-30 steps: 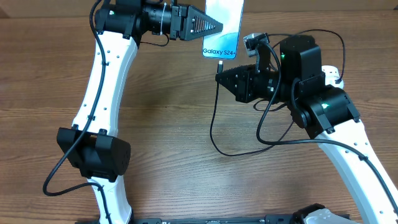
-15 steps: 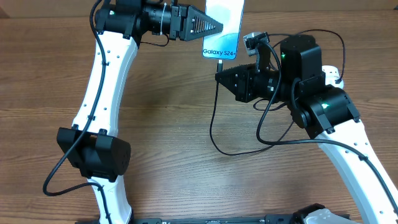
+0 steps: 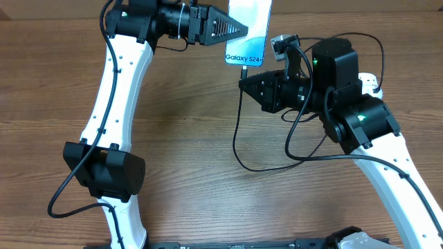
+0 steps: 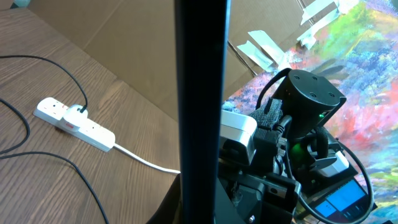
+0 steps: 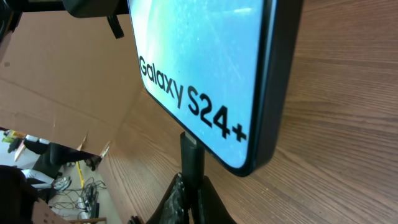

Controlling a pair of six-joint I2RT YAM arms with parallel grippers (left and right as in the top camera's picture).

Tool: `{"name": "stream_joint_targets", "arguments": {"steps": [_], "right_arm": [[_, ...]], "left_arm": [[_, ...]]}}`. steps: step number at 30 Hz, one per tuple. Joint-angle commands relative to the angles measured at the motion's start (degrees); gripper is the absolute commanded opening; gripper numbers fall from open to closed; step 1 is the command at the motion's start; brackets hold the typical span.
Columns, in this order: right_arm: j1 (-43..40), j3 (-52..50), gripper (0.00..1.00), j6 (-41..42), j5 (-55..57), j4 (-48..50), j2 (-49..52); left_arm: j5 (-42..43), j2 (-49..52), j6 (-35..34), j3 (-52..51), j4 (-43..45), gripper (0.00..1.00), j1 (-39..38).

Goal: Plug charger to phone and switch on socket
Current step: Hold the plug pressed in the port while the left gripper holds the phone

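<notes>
Wood tabletop (image 3: 180,138); left hand (image 3: 239,29) tight on phone (image 3: 252,34), right hand (image 3: 243,81) tight on charger (image 3: 234,124)

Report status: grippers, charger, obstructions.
Left gripper shut on blue-screened Galaxy phone. Right gripper shut on thin black charger cable, tip at phone's bottom edge; seating unclear. Nothing blocking.

overhead: straight down over table (image 3: 208,138) | right wrist: jammed up against phone (image 5: 205,68) | left wrist: same phone, edge-on, close

The phone (image 3: 248,28), teal screen up with "Galaxy S24+" at its near end, is at the far centre. The black charger (image 5: 193,160) meets that near edge with its tip, its cable looping nearward. The white socket (image 4: 74,122) lies flat.
</notes>
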Motion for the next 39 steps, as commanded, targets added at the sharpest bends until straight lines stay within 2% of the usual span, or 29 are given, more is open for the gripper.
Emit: {"name": "stream_joint_targets", "arguments": {"steps": [1, 39], "right_arm": [[0.04, 2.34, 0.04, 0.52, -0.24, 0.74, -0.87], [0.04, 2.34, 0.04, 0.98, -0.46, 2.23, -0.79]], "left_arm": [[2.97, -0.46, 1.09, 0.52, 0.2, 0.04, 0.13], [3.48, -0.46, 1.09, 0.52, 0.17, 0.04, -0.35]]}}
